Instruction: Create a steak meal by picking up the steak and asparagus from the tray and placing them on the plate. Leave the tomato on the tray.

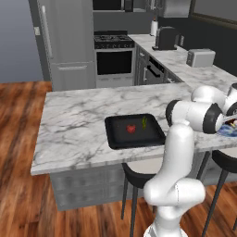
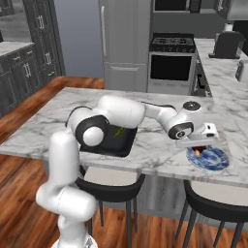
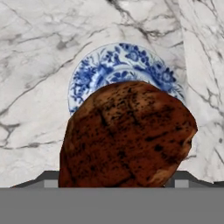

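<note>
Robot arm [image 1: 178,157]: glossy white, made of thick rounded tube segments w/ bulbous elbows. Dark grey to black round caps at joints, incl. a big black disc on the shoulder joint. Wrist section is white w/ a dark ring and a grey round cap on top. Hand block flat, pale grey-white.

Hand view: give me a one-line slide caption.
Browned steak held in the hand, poised above the blue-and-white plate on the marble counter.
</note>
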### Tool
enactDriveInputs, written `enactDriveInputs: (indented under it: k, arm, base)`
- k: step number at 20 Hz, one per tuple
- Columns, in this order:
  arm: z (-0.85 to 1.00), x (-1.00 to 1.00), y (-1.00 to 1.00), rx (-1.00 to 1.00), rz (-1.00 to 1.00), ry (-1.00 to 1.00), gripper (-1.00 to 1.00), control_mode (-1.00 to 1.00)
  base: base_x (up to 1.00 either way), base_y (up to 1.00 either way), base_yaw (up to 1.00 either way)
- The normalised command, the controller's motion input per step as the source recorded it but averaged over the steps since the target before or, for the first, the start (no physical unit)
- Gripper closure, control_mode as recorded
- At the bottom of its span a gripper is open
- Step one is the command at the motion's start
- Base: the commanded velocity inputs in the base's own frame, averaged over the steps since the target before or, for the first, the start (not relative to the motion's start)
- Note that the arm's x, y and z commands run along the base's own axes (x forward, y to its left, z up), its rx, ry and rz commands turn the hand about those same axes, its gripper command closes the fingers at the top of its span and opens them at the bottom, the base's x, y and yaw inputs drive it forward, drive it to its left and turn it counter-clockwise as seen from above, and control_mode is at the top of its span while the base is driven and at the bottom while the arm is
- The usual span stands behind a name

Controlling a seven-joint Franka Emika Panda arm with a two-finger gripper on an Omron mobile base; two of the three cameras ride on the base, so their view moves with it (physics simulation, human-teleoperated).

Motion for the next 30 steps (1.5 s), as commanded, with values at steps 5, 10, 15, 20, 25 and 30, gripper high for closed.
enactDriveInputs:
  k: [5, 10, 15, 20, 25, 30]
  arm:
    - [-0.33, 0.28, -0.30, 0.00, 0.03, 0.00, 1.00, -1.00]
    - [-0.33, 0.15, -0.34, 0.00, 0.02, 0.00, 1.00, -1.00]
    - [-0.27, 0.18, -0.16, 0.00, 0.01, 0.00, 1.00, -1.00]
    - [-0.21, 0.32, -0.13, 0.00, 0.02, 0.00, 1.00, -1.00]
    - [-0.21, 0.33, -0.29, 0.00, 0.05, 0.00, 1.00, -1.00]
    - [-0.17, 0.31, -0.26, 0.00, 0.05, 0.00, -1.00, -1.00]
  base:
    - [0.00, 0.00, 0.00]
    - [0.00, 0.00, 0.00]
    - [0.00, 0.00, 0.00]
    - [0.00, 0.00, 0.00]
    - [0.00, 0.00, 0.00]
    - [0.00, 0.00, 0.00]
